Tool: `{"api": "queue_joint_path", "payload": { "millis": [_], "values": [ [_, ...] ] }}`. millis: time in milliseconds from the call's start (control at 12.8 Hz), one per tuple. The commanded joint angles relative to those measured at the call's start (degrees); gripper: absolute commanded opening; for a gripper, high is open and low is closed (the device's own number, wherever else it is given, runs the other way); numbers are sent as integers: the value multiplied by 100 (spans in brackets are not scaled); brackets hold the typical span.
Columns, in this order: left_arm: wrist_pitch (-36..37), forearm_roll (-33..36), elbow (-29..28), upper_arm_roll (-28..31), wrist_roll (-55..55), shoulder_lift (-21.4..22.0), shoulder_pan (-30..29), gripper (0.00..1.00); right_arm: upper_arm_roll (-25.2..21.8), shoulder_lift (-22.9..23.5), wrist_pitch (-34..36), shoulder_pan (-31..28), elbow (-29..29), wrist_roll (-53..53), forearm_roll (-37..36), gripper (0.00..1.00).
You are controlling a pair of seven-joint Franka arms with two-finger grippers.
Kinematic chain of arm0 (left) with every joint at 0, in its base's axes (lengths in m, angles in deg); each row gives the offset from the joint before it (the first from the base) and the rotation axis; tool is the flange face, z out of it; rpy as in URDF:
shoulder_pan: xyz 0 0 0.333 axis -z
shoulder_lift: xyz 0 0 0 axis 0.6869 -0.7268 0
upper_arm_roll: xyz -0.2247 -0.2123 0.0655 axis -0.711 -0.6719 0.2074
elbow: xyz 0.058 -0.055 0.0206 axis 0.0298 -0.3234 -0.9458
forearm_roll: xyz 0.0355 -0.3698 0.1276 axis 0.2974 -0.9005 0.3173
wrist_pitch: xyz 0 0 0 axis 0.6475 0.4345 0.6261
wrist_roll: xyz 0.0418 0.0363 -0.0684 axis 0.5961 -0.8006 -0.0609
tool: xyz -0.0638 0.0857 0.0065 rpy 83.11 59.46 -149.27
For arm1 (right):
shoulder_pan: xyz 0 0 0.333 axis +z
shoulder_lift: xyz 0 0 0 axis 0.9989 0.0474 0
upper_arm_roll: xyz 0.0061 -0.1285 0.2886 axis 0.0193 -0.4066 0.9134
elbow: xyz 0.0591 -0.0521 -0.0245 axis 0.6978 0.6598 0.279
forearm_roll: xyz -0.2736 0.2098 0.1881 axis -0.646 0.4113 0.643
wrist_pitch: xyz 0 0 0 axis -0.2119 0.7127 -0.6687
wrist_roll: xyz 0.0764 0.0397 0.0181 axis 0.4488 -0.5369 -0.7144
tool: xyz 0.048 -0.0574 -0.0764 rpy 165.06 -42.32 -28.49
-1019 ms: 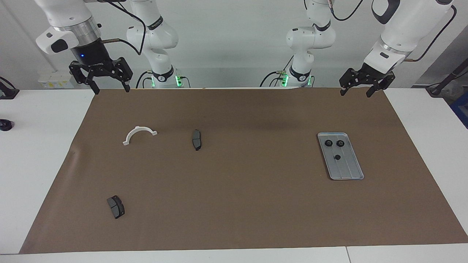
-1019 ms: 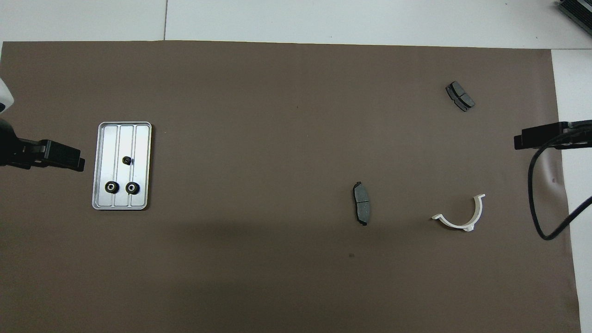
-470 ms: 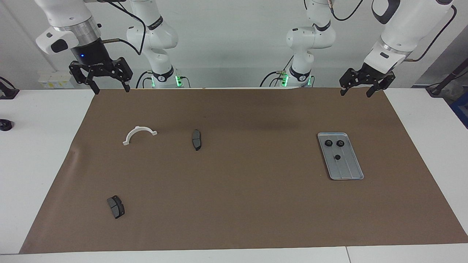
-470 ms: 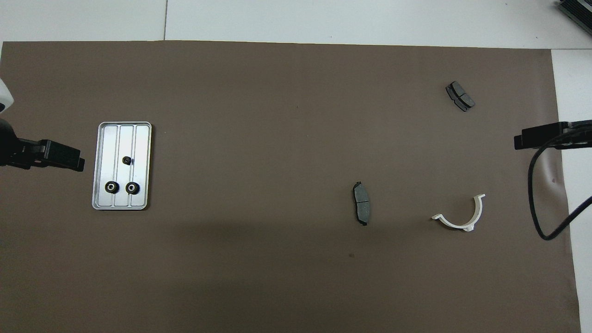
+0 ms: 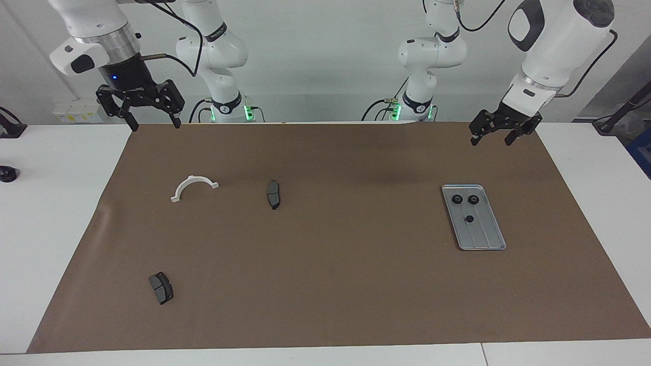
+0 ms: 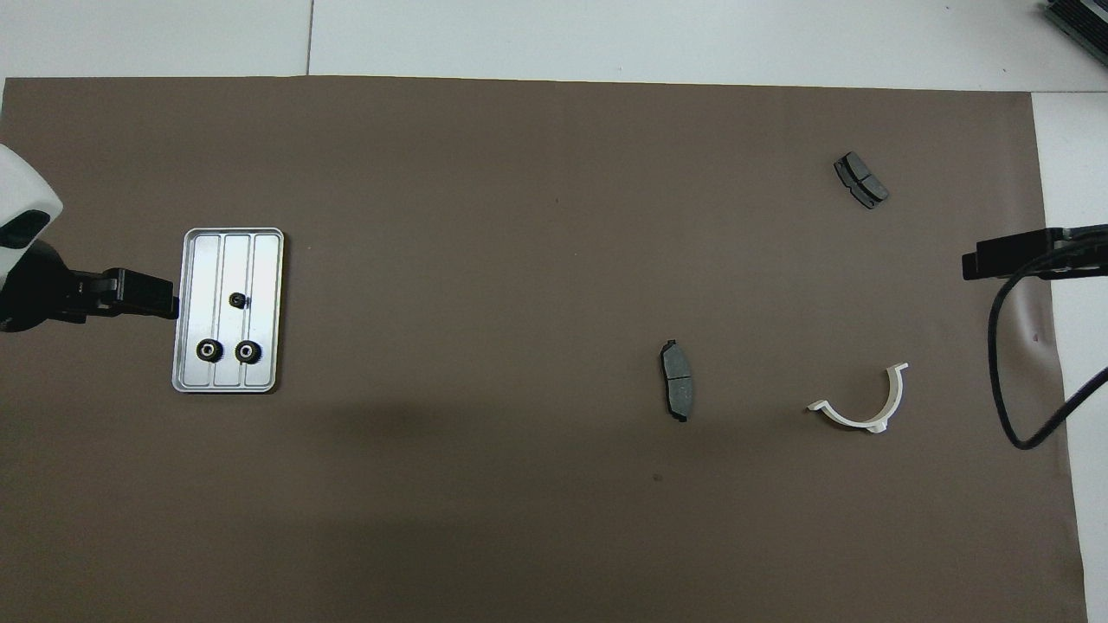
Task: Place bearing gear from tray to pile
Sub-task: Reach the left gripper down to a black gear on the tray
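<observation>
**Left arm has the short reach to the tray**

From my remote seat, the left gripper (image 5: 489,135) hangs in the air over the brown mat (image 5: 330,264) at the left arm's end of the table, its two fingers spread apart and holding nothing. The grey tray (image 5: 485,239) lies flat on the mat at that same end, about as far from the robots as the spot the gripper hangs over, with its long axis running roughly away from the robots. Three small black gears sit in it: two side by side (image 5: 457,199) (image 5: 473,199) at the end nearer the robots, and a smaller one (image 5: 469,218) near the tray's middle.

The right gripper (image 5: 154,124) waits over the mat's edge at the right arm's end, fingers likewise apart and empty, well away from the tray. I judge the pick belongs to the left arm, which would have to come down onto one of the gears.

I see no pile of gears on the mat yet. A white half-ring (image 5: 193,187) and two dark brake pads (image 5: 273,194) (image 5: 160,287) lie toward the right arm's end, none of them gears.
</observation>
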Motion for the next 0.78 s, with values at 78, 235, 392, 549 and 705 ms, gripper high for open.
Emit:
{"api": "queue_joint_path", "payload": {
  "millis": [78,235,392,549,705],
  "values": [
    [-1594,80,-981,-22,84,-147,-253,100,4,-102,47,-14,99,66,52,100],
    [-2192,80,-991,-30,75,-613,-340,100,4,-102,47,-14,99,66,52,100],
    [-2772,80,-1183,-22,75,-851,-350,100,4,-102,47,-14,99,66,52,100],
    [-3502,80,-1648,-22,75,-887,-359,100,4,-102,47,-14,99,66,52,100],
    [-3750,80,-1703,-22,84,-1184,-332,100,4,-102,47,-14,99,66,52,100]
  ]
}}
